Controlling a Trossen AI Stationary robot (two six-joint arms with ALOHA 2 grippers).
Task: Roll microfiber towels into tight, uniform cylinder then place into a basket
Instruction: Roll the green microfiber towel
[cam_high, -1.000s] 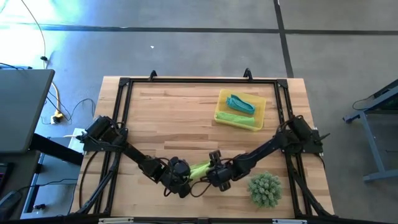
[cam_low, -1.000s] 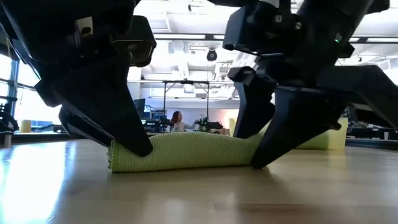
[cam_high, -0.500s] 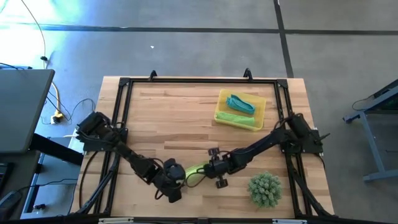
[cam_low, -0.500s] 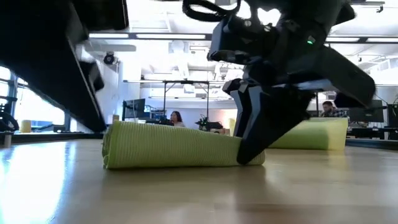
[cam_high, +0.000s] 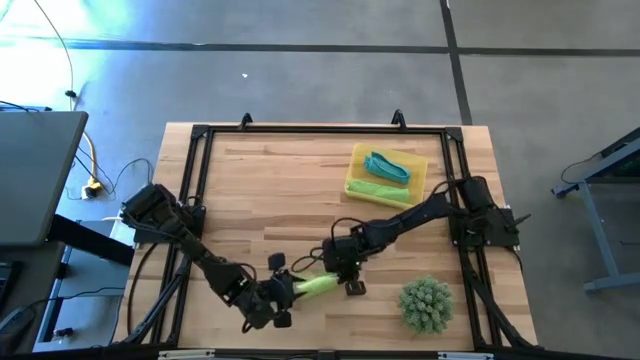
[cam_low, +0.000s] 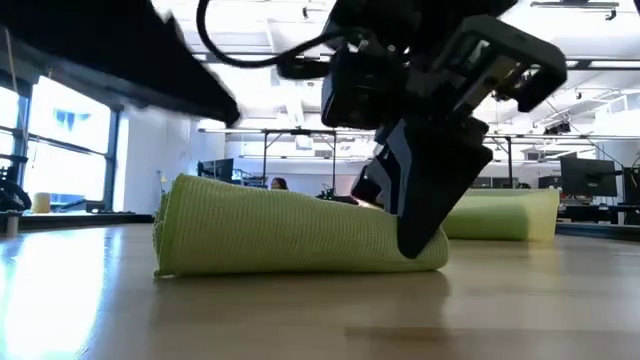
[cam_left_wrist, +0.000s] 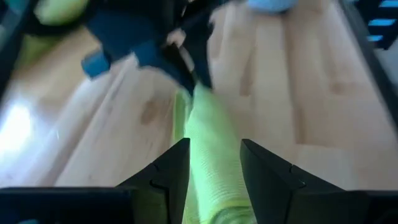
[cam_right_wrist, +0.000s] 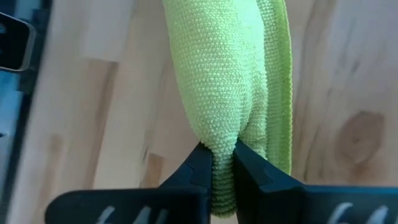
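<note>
A rolled lime-green microfiber towel (cam_high: 312, 285) lies on its side on the wooden table near the front edge. My right gripper (cam_right_wrist: 222, 152) is shut on the roll's right end. My left gripper (cam_left_wrist: 214, 152) is open by the roll's left end (cam_low: 165, 235). Its fingers stand either side of the roll and a little above it, and the low view shows that end free. The yellow basket (cam_high: 358, 152) stands at the far right. A teal roll (cam_high: 385, 167) and a second lime-green roll (cam_high: 380, 192) lie in it. My right gripper pinches a narrow tuck of cloth at the roll's right end (cam_right_wrist: 222, 134) between its two fingertips (cam_right_wrist: 200, 163). The fingers slant down from above and from the table's right. The roll lies along the table on its side (cam_low: 300, 262).
A spiky green ball-shaped plant (cam_high: 427, 305) sits at the near right, close in front of my right arm. A black frame (cam_high: 200, 135) runs round the tabletop. Bare wood lies between the roll and the basket's wall (cam_low: 520, 215).
My right gripper has turned in place and shut on the roll's right end. My left gripper has come off the roll's left end, rising and rolling. The roll has slid a little toward the near edge.
</note>
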